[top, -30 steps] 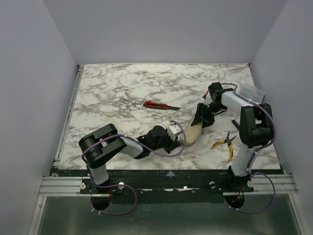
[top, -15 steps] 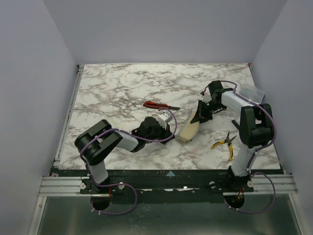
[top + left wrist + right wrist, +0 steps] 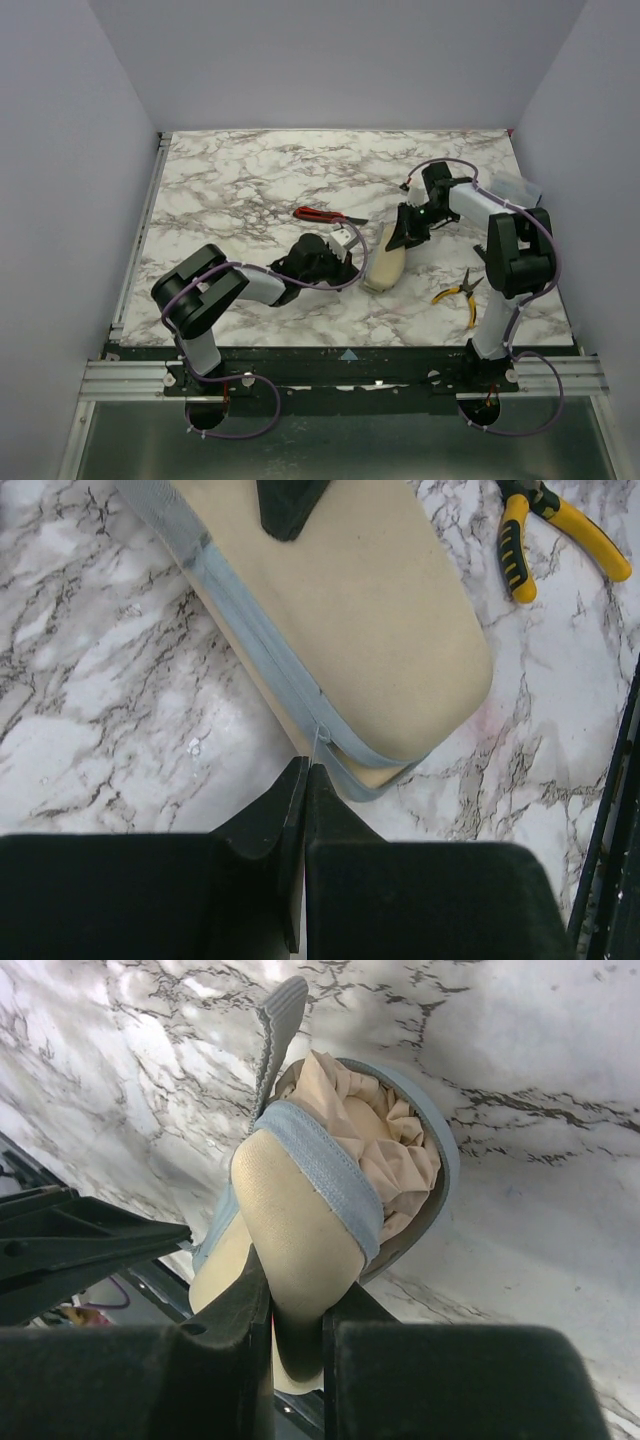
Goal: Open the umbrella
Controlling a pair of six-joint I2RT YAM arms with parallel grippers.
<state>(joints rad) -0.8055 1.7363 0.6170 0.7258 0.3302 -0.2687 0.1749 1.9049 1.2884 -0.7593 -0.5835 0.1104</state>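
Note:
The umbrella sits folded inside a beige zip case (image 3: pixel 383 268) in the middle of the table. Its crumpled tan fabric (image 3: pixel 388 1152) shows through the case's open far end in the right wrist view. My right gripper (image 3: pixel 297 1295) is shut on the case's upper flap (image 3: pixel 300 1230) at that end; in the top view the right gripper (image 3: pixel 406 232) is at the case's far end. My left gripper (image 3: pixel 306 772) is shut on the thin zipper pull (image 3: pixel 318 746) at the near end of the grey zipper tape (image 3: pixel 255 630); in the top view the left gripper (image 3: pixel 345 260) is left of the case.
A red-handled cutter (image 3: pixel 320 214) lies just behind the left gripper. Yellow-handled pliers (image 3: pixel 458 293) lie to the right of the case and show in the left wrist view (image 3: pixel 560 525). The table's near edge rail (image 3: pixel 615 810) is close by.
The case has barely shifted. My right gripper has moved slightly left. My left gripper has moved slightly back, staying at the case's left side.

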